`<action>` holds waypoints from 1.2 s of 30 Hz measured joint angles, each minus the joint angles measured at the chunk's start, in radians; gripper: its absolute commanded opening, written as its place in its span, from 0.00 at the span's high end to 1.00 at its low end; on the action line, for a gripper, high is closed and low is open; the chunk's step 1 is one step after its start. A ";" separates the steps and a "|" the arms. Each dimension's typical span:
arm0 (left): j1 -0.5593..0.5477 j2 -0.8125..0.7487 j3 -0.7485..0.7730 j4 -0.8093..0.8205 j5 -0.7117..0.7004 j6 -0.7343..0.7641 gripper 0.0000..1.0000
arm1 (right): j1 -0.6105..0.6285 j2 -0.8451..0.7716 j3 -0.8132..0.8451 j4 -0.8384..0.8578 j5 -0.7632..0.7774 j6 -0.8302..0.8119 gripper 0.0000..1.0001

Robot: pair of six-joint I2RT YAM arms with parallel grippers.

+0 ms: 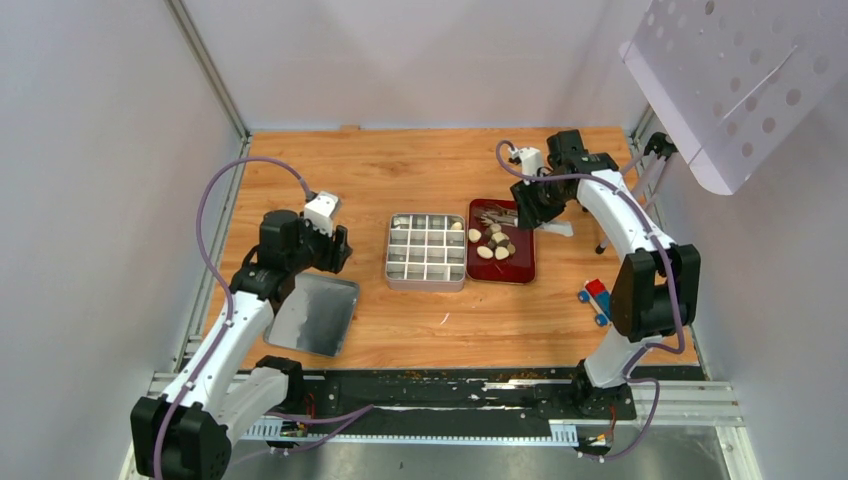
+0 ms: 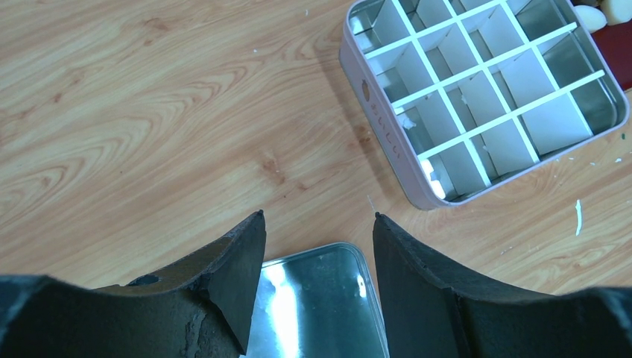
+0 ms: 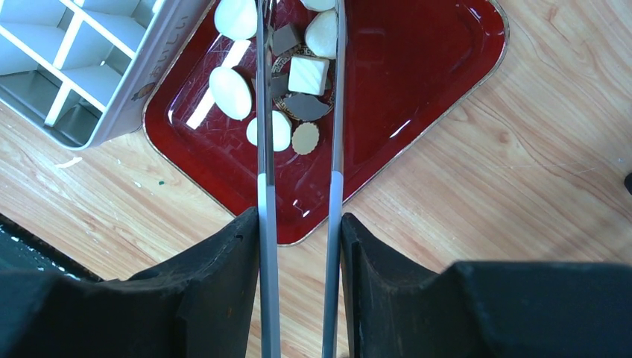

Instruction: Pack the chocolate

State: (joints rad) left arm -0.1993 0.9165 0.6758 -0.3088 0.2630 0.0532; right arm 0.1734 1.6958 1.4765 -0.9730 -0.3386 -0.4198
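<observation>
1. The right gripper [image 3: 299, 220] has its black fingers [image 3: 223, 283] drawn narrow, pressing from both sides on the two arms of the long metal tongs [image 3: 264, 149], which run forward out of the grip.
2. The tong arms stand a little apart and reach over the pile of small cream-white and dark brown chocolate pieces [image 3: 229, 92]. A square cream piece lies between them; their tips are past the edge of the right wrist view.
3. All those pieces lie on the glossy dark red rectangular tray [image 3: 417, 74].
4. The tray sits just beside the silver square tin with white dividers [image 2: 373, 112].
5. The left gripper [image 2: 317, 216] hangs with fingers wide apart and holding nothing, above the flat shiny tin lid [image 2: 313, 306] on the wooden table [image 2: 149, 112].
6. A small red-and-blue block [image 1: 597, 292] lies near the right arm.
</observation>
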 measured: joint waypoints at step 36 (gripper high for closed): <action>0.017 -0.019 -0.027 0.014 0.013 -0.021 0.37 | 0.026 -0.002 -0.032 0.036 0.184 -0.029 0.84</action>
State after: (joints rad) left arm -0.1822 0.8978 0.6483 -0.2943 0.2764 0.0319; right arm 0.1997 1.6939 1.4445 -0.9367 -0.1547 -0.4484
